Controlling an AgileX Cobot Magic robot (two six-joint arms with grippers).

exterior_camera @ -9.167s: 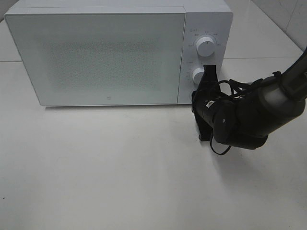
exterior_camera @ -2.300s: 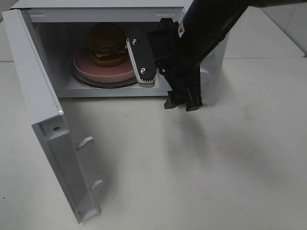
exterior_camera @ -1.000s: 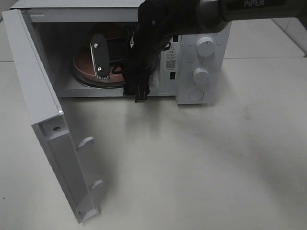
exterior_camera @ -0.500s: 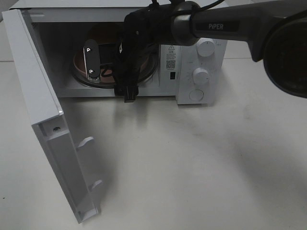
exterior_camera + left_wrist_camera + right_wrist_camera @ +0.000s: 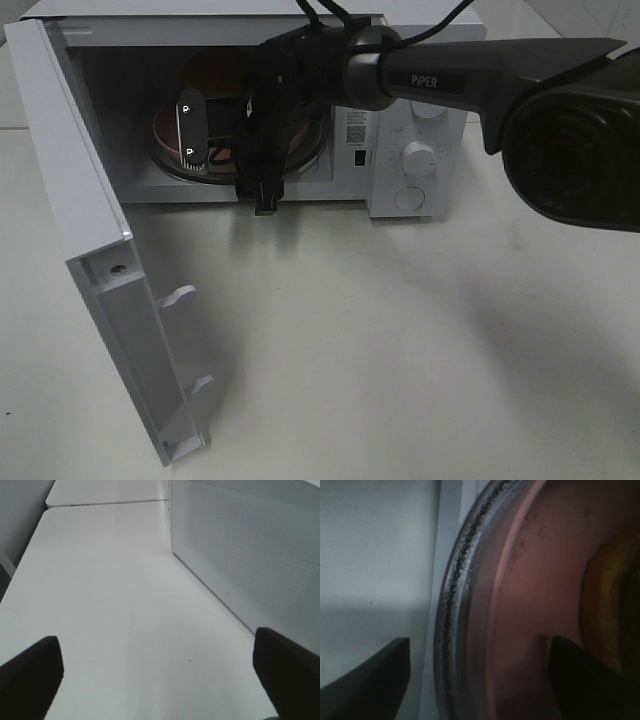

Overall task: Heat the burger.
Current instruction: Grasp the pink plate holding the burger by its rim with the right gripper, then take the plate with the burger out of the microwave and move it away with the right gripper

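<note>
The burger [image 5: 214,70] sits on a round pink plate [image 5: 163,134] on the glass turntable inside the open microwave [image 5: 420,120]. Only the top of its brown bun shows behind my right arm. My right gripper [image 5: 215,140] reaches into the cavity at plate height, with one finger [image 5: 190,130] in front of the burger. In the right wrist view the right gripper [image 5: 480,680] is open, its jaws wide apart over the pink plate [image 5: 530,580], and the burger's yellow-brown edge [image 5: 607,605] lies just ahead. My left gripper [image 5: 160,680] is open and empty above the table.
The microwave door [image 5: 90,220] stands swung open to the left, and its outer face [image 5: 250,555] fills the side of the left wrist view. The control knobs [image 5: 418,158] are right of the cavity. The turntable rim [image 5: 452,605] rings the plate.
The door, shut at first, now stands open. Over the last second my right arm has sunk slightly, while its gripper has barely moved at the plate and burger.
</note>
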